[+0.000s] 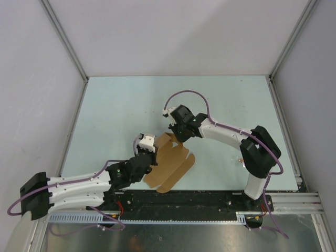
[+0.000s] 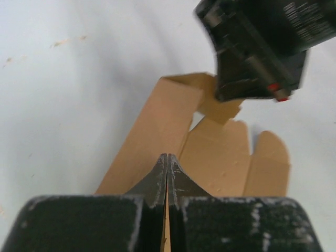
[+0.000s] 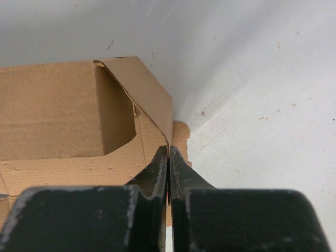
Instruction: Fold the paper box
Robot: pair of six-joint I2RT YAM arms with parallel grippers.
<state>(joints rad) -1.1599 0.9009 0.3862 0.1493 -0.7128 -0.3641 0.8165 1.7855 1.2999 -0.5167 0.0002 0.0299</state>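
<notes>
- Paper box [image 1: 170, 167]: partly folded, lying on tabletop [image 1: 115, 115], near centre.
- Left hand [image 2: 167, 157]: pressed together, holding nothing, above the box's left edge.
- Right hand [image 3: 168, 149]: pressed together, pinching its far flap.

White links [image 1: 79, 189], black joints [image 1: 260, 155], purple cables [image 1: 190, 93] — left claw [image 2: 167, 160], right claw [image 3: 168, 152] black.

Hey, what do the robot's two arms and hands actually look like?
The left arm and right arm have white shells with black joints. A purple cable loops along each. The left hand and right hand each have two black, tapered fingers with scuffed, whitish edges.
</notes>
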